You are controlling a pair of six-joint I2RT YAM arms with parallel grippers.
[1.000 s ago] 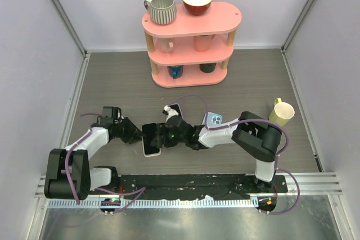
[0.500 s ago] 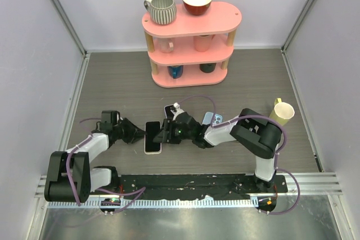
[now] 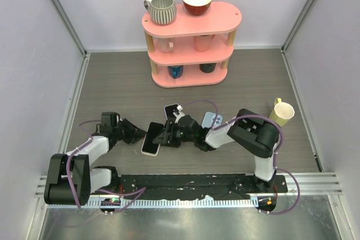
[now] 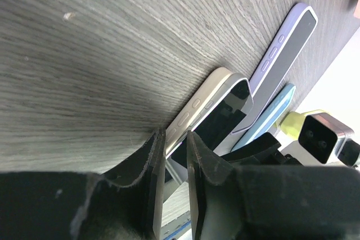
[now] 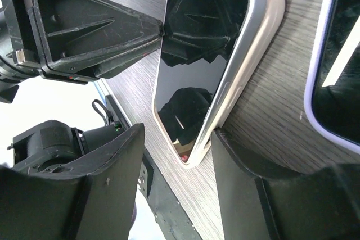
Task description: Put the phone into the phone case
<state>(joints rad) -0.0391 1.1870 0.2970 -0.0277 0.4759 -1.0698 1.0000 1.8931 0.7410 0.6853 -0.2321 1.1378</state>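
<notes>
The phone (image 3: 151, 139), cream-edged and screen up, lies on the table (image 3: 112, 88) in front of the pink shelf (image 3: 191, 22), slightly left of the shelf's centre. The left gripper (image 4: 175, 137) has its jaws narrow, pinching the phone's long edge. The right gripper (image 5: 179, 137) has its jaws wide, straddling the phone's end corner. The light blue phone lies closer to the shelf, beside a lavender-edged phone (image 3: 171, 109).

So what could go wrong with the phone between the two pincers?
The left pincer pinches only the thin edge of the tilted phone, so it might slip and flop flat. The right pincer looks loose around its end, so little would catch it. The lavender phone lies close beside and could get bumped.
</notes>
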